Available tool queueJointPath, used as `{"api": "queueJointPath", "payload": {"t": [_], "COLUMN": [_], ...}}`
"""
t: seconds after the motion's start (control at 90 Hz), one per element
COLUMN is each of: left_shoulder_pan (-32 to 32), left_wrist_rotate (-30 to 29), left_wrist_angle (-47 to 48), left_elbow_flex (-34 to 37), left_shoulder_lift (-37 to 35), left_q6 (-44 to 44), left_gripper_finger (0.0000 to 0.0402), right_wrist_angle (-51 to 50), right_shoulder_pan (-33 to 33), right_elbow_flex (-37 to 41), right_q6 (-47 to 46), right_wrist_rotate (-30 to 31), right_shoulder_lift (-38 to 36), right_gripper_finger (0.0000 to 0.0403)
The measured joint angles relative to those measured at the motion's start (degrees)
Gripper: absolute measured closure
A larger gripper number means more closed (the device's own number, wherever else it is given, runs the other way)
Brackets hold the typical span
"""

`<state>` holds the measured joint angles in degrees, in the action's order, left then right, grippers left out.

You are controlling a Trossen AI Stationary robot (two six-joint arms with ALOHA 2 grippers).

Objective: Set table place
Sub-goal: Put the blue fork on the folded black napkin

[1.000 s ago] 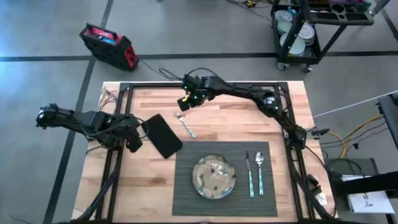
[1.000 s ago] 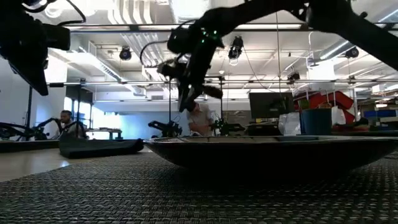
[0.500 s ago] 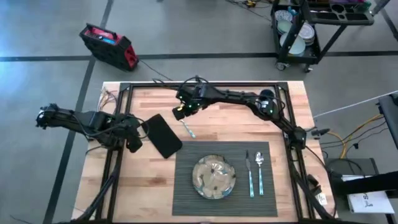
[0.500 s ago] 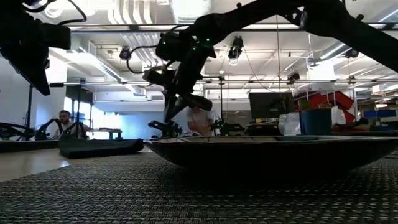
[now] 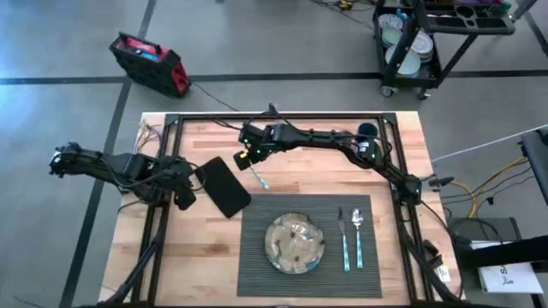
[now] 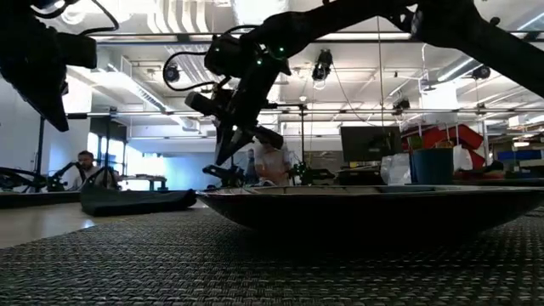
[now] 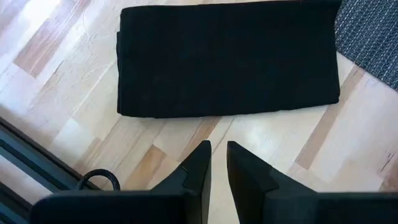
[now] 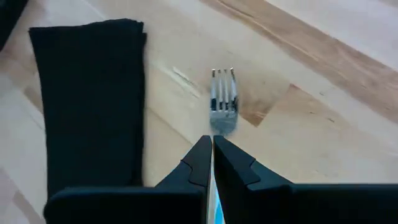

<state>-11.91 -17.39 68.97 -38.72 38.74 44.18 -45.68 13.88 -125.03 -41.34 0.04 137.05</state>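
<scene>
From above, the right gripper (image 5: pixel 249 155) reaches across the counter (image 5: pixel 394 171) to the fork (image 5: pixel 258 174), which lies beside the black napkin (image 5: pixel 223 186), off the placemat (image 5: pixel 257 265) with its plate (image 5: pixel 294 242), knife (image 5: pixel 344 239) and spoon (image 5: pixel 358 235). The left gripper (image 5: pixel 184 198) waits by the napkin. Right wrist view: jaws nearly together above the fork, not holding it. Left wrist view: jaws nearly together, grasping nothing.

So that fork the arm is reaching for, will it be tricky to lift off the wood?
Probably a bit. The fork lies flat on the table, so the right gripper gets only a thin edge. It looks like stiff, shiny metal, likely slippery. It should not roll, though it may swing if pinched off-centre.
</scene>
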Motion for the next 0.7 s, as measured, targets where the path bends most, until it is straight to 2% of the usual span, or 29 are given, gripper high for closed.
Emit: {"api": "queueJointPath", "payload": {"t": [0.289, 0.567, 0.7], "left_shoulder_pan": [-0.01, 0.01, 0.01], "left_wrist_rotate": [0.00, 0.00, 0.00], "left_wrist_angle": [-0.22, -0.44, -0.44], "left_elbow_flex": [0.00, 0.00, 0.00], "left_shoulder_lift": [0.00, 0.02, 0.02], "left_q6": [0.00, 0.00, 0.00], "left_gripper_finger": [0.0365, 0.0365, 0.0365], "right_wrist_angle": [-1.02, -1.03, -0.91], "right_shoulder_pan": [-0.12, -0.76, -1.56], "right_elbow_flex": [0.57, 3.71, 5.19], "right_q6": [-0.68, -0.92, -1.10], "right_wrist_rotate": [2.89, 0.95, 0.98], "right_shoulder_lift": [0.00, 0.00, 0.00], "right_gripper_finger": [0.0390, 0.0300, 0.0268]}}
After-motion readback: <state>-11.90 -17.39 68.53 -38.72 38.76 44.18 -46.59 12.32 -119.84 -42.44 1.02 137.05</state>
